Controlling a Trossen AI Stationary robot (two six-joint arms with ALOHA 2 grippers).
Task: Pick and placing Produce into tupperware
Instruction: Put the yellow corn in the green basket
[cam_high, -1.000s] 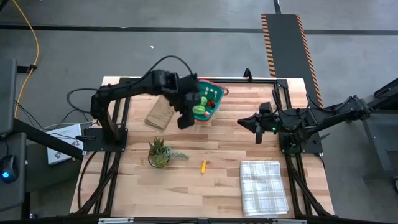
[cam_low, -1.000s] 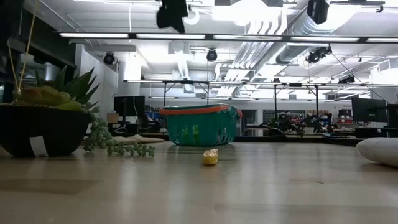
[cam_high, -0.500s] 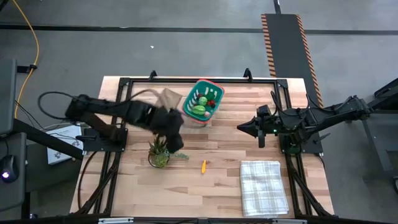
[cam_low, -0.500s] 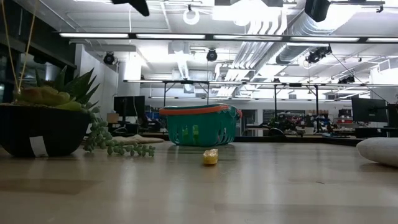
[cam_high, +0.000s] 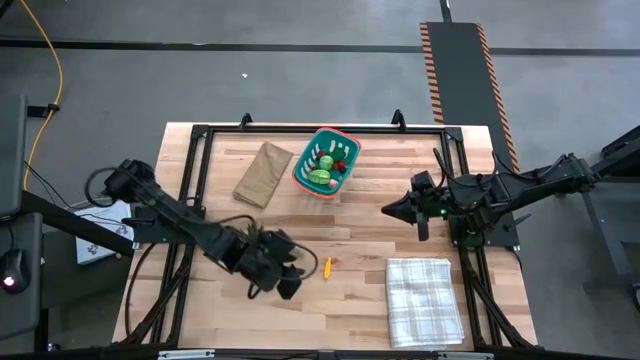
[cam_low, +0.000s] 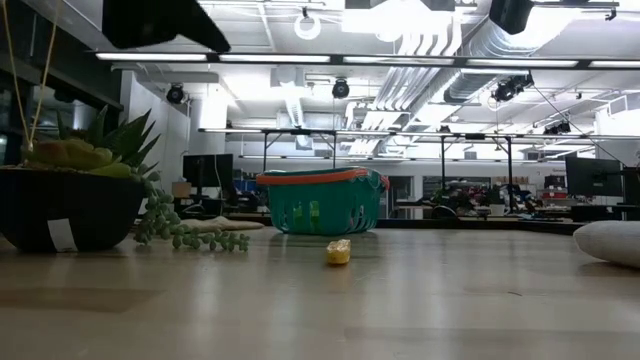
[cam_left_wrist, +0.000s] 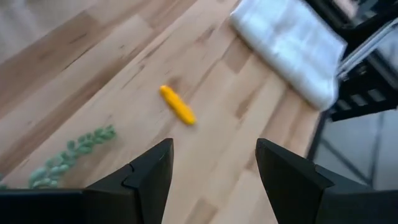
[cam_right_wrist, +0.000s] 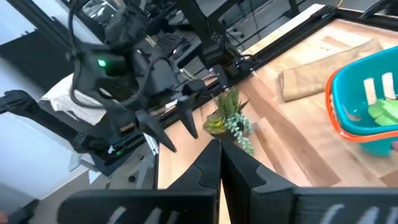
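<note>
The left gripper, fingers spread and empty, hovers above the tabletop just at nine o'clock of a yellow-orange produce piece. The tupperware, holding green and red produce, sits toward twelve o'clock. The right gripper waits closed at three o'clock.

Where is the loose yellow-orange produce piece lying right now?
In the high view the yellow-orange piece lies on bare table near the front middle, between the left gripper and the checked cloth, well short of the basket.
</note>
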